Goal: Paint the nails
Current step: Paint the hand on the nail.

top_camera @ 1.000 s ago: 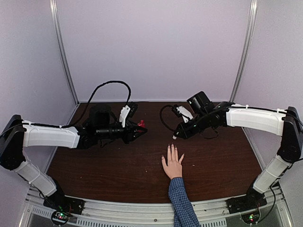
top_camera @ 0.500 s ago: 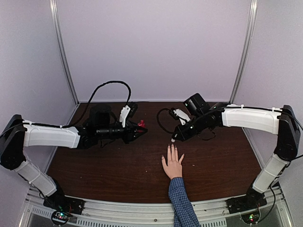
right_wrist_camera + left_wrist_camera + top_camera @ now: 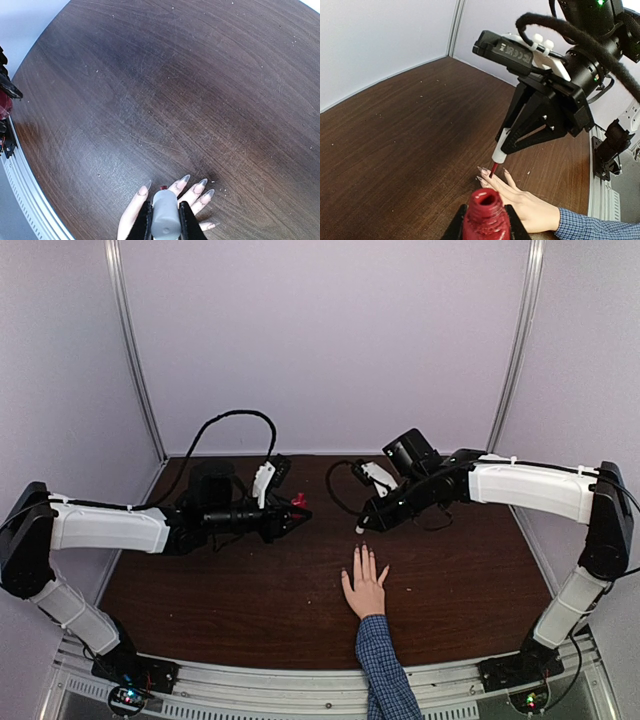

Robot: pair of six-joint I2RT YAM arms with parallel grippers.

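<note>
Barely started by the look of it: right gripper (image 3: 501, 150) clamped on the white-capped brush (image 3: 498, 157) above the long unpainted fingernails (image 3: 192, 186), left gripper (image 3: 485, 227) holding the open red polish bottle (image 3: 485, 216).

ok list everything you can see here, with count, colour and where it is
table: one, dark brown wood, under everything
hand: one, light skin, blue checked sleeve, flat on the table near the front edge
nails: long, pale, unpainted as far as visible
polish bottle: one, dark red, open, in the left jaws
brush cap: one, white, red tip, in the right jaws above the fingertips
left gripper: black, left of centre
right gripper: black, beyond the hand
</note>
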